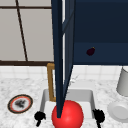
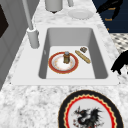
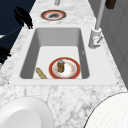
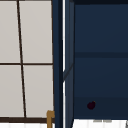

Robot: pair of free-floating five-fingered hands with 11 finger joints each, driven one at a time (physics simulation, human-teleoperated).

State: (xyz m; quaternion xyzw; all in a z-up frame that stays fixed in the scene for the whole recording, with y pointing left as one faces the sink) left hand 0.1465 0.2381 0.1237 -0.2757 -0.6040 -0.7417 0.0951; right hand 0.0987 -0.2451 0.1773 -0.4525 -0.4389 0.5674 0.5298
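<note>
— Where are the two hands?

— In the front view the left hand hangs over the table's front edge, at the left corner of the sink. The right hand hangs at the sink's right corner. Each looks bunched into a dark clump with nothing in it, though the fingers are hard to make out, so I cannot tell for sure.

— What lies nearest them?

— A red ball hangs in the air between them at the sink's front. Down in the sink a red-rimmed plate lies flat with a small brown jar upright on it, and a bread stick lies just beside the plate.

— And around that?

— A dragon-patterned plate lies on the table left of the sink, a white plate to the right, with a grey canister behind it. Above, the dark blue cabinet door stands open, and a small dark eggplant rests on the cabinet shelf.
</note>
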